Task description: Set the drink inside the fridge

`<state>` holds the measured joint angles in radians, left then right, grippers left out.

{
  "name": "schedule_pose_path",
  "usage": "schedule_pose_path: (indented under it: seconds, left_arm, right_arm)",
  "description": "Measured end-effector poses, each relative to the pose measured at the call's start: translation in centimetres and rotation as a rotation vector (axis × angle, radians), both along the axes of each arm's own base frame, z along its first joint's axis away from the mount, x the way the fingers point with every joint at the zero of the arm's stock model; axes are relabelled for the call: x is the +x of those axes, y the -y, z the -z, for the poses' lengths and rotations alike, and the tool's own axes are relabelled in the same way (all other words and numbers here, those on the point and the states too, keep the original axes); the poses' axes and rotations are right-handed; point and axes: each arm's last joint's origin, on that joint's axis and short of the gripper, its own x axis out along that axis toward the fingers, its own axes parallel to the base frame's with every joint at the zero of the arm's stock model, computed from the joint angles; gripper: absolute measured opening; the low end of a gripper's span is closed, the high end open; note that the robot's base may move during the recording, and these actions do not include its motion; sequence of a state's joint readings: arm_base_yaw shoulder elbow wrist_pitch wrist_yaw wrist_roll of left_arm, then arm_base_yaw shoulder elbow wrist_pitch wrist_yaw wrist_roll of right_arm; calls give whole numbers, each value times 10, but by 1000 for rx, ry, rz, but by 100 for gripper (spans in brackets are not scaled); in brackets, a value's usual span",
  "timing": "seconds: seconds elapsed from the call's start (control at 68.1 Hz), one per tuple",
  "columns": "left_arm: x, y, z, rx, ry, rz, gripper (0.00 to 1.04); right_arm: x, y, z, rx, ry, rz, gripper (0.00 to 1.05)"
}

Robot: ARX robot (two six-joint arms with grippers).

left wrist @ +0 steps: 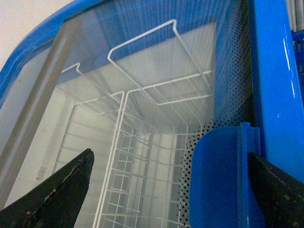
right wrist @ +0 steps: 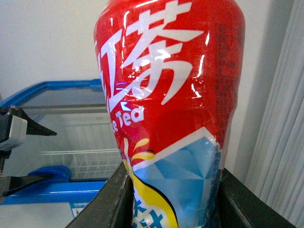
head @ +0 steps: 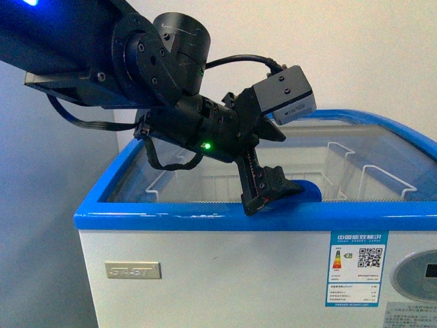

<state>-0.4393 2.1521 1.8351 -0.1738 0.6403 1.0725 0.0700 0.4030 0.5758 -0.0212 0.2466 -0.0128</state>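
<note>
White wall stands behind the fridge (head: 205, 273), a white box with a blue rim (head: 171, 220). Its glass lid (head: 369, 147) lies over the white wire baskets (head: 382, 174). A sticker (head: 359, 266) with small words is on the fridge front, at 5 o'clock from the middle of the front view.

The left arm (head: 136, 48) reaches in from 10 o'clock in the front view. The left gripper (head: 287, 160) is down at the lid, with its fingers spread wide. The blue handle (head: 311, 188) of the lid sits between them. In the left wrist view one finger (left wrist: 280, 190) is just beside the handle and the other finger (left wrist: 61, 190) is well apart from it.

The drink (right wrist: 171, 95) is not in the fridge. The right gripper (right wrist: 171, 204) holds it upright, with a finger (right wrist: 111, 199) pressed on each side low down. It has a red label with big white letters. The fridge shows well behind the drink in the right wrist view.
</note>
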Motion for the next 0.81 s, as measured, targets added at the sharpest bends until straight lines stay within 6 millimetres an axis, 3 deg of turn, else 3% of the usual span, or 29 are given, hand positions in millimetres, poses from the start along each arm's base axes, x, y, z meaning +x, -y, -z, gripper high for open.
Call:
schedule_pose_path:
  seconds: [0.308,0.528,0.807]
  left_arm:
    - [31,18,2,12,-7,25,97]
    - [65,29,-12,44,124,-57,97]
    - [84,38,-16,31,329,-235,97]
  right_arm:
    - [0,0,0,0,0,0,36]
    - [0,0,0,0,0,0,36]
    - [0,0,0,0,0,1,36]
